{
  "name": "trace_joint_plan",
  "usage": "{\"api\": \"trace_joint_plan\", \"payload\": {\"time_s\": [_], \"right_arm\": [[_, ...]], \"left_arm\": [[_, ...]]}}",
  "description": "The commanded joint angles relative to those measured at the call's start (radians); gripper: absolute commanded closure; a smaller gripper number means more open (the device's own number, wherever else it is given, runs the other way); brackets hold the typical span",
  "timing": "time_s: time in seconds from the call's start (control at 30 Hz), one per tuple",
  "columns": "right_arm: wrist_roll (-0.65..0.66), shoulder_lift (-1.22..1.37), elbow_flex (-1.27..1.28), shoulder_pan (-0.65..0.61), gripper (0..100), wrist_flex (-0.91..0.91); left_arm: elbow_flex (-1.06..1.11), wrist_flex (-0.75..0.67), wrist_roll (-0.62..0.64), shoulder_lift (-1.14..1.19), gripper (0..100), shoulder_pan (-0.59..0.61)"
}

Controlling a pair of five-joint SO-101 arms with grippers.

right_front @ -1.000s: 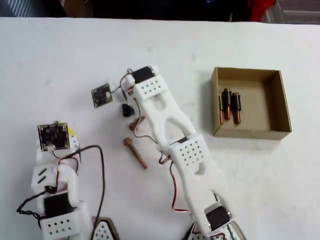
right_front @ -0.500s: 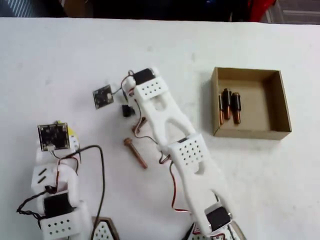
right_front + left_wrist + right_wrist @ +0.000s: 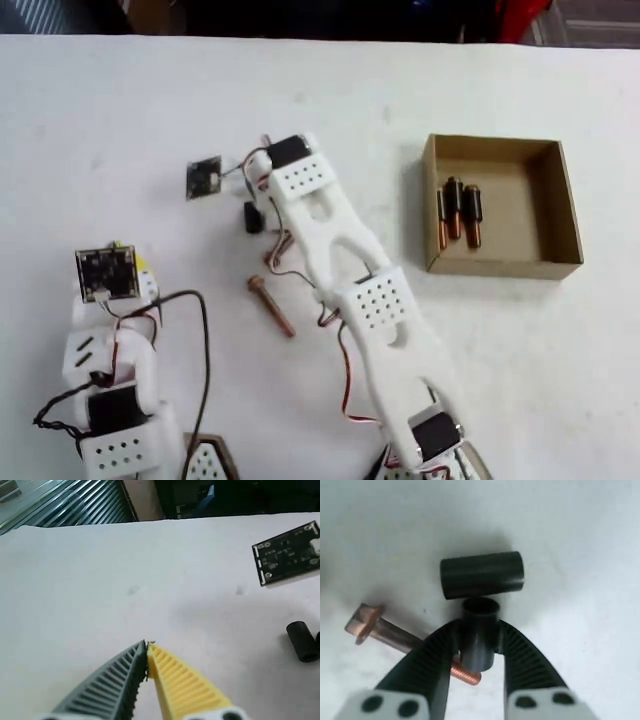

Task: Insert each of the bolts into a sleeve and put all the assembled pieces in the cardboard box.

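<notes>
My right gripper (image 3: 479, 647) is shut on an upright black sleeve (image 3: 479, 635), just above the table. A second black sleeve (image 3: 482, 575) lies on its side right beyond it. A copper bolt (image 3: 395, 635) lies on the table under the fingers. In the high view the bolt (image 3: 270, 305) sits near the right arm, whose gripper (image 3: 254, 217) is at mid-table. The cardboard box (image 3: 560, 205) at the right holds three assembled pieces (image 3: 458, 213). My left gripper (image 3: 147, 650) is shut on nothing, low over bare table at the front left (image 3: 140, 265).
The right arm's white links (image 3: 360, 290) cross the table from the front edge to the middle. Its wrist camera board (image 3: 287, 555) and a black sleeve (image 3: 302, 641) appear in the left wrist view. Cables (image 3: 200, 330) trail by the left arm.
The right arm's wrist has shifted slightly away from the front edge, carrying the sleeve with it. The left arm, the bolt and the box have not moved.
</notes>
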State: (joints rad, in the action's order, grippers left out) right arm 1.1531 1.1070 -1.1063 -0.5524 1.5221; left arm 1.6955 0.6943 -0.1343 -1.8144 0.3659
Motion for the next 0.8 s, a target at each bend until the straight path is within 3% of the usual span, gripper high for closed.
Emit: {"api": "trace_joint_plan", "payload": {"time_s": [0.0, 0.17, 0.33, 0.63, 0.77], "right_arm": [[-0.078, -0.015, -0.031, 0.002, 98.1, -0.007], [-0.18, -0.016, -0.032, 0.002, 98.1, -0.007], [-0.393, -0.068, -0.083, 0.015, 98.1, -0.001], [-0.574, -0.153, -0.23, 0.036, 98.1, 0.236], [-0.732, -0.183, -0.276, 0.114, 98.1, 0.243]], "left_arm": [[-0.003, -0.008, -0.011, -0.01, 96, 0.005], [-0.003, -0.006, -0.011, -0.01, 96, 0.005], [-0.003, -0.005, -0.011, -0.01, 96, 0.005], [-0.003, -0.003, -0.011, -0.01, 96, 0.005], [-0.003, -0.003, -0.011, -0.01, 96, 0.005]]}}
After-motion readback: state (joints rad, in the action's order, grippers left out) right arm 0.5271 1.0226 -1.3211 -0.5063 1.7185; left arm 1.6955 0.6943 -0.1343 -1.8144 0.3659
